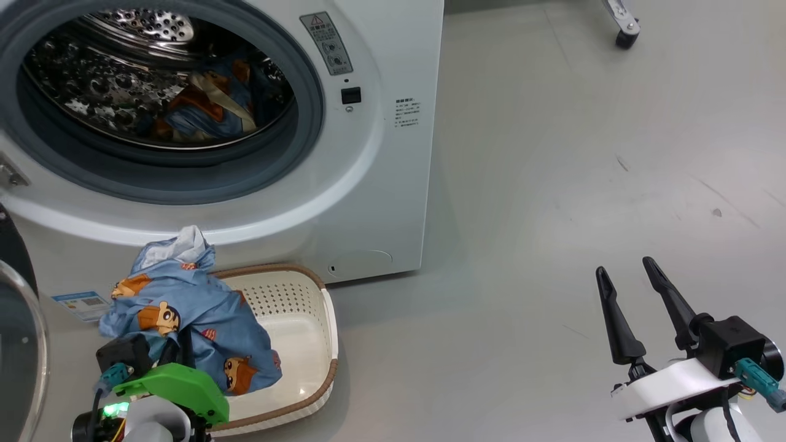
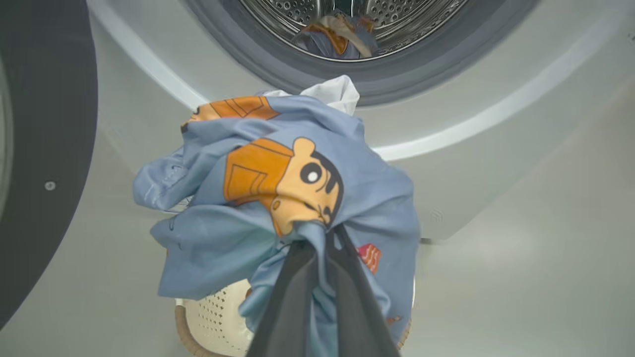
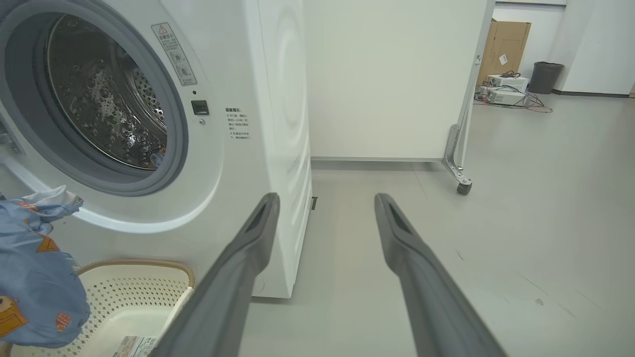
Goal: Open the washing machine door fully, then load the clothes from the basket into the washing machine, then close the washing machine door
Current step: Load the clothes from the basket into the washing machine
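The washing machine [image 1: 381, 184] stands with its drum open, and one of the clothes [image 1: 209, 104] lies inside. Its door [image 1: 9, 245] is swung out at the far left edge. A light-blue garment [image 1: 184, 307] hangs bunched above the basket [image 1: 301, 319], its lower folds still over the basket's left half. My left gripper [image 2: 322, 235] is shut on this garment, fingertips buried in the cloth. My right gripper [image 1: 624, 266] stands open and empty over bare floor, well to the right of the machine. In the right wrist view a printed label shows inside the basket beside the garment [image 3: 34, 277].
A white panel on casters [image 3: 397, 74] stands behind and to the right of the machine, one wheel [image 1: 626, 37] on the floor. A cardboard box [image 3: 503, 44] and a dark bin [image 3: 545, 77] sit far back. Open grey floor [image 1: 583, 184] stretches to the right.
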Motion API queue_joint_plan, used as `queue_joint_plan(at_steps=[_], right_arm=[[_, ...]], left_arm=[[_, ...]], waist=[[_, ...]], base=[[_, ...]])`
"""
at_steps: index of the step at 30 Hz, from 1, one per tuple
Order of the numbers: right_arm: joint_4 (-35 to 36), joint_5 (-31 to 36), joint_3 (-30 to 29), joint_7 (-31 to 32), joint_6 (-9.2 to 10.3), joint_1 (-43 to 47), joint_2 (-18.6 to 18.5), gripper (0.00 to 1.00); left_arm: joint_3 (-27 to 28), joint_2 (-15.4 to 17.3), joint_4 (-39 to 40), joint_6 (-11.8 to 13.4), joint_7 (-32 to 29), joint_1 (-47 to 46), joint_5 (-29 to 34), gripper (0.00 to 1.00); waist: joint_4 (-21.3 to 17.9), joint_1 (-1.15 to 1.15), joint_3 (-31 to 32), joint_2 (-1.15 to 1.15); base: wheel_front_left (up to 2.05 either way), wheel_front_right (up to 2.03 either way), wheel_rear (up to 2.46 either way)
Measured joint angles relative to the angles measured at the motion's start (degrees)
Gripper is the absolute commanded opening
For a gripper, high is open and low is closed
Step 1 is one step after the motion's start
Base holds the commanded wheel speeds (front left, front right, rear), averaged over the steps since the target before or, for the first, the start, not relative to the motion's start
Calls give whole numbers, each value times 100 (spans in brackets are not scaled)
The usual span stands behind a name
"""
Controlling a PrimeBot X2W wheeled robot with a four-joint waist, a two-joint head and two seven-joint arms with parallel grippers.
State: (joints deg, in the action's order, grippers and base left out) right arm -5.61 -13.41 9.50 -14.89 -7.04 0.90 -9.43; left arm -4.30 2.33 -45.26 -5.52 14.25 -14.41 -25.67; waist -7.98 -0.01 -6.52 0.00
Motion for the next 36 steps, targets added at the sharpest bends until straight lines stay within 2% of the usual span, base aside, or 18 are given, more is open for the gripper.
queue_joint_plan(at_steps=[8,16,22,36], right_arm=[[-31,5,-20,0,0,360,-10,100],[-21,8,-81,0,0,539,-8,100],[38,25,-99,0,1,554,-7,100],[97,29,-149,0,1,653,-1,100]], left_arm=[[52,-3,806,104,0,592,296,0],[60,-5,1486,105,1,1016,379,0],[-21,-5,1927,110,0,1360,624,0],[-153,-2,2747,159,1,1780,702,0]], waist=[[216,0,439,0],[354,0,683,0],[374,0,752,0],[419,0,830,0]], base=[[0,0,0],[0,0,0],[0,0,0],[0,0,0]])
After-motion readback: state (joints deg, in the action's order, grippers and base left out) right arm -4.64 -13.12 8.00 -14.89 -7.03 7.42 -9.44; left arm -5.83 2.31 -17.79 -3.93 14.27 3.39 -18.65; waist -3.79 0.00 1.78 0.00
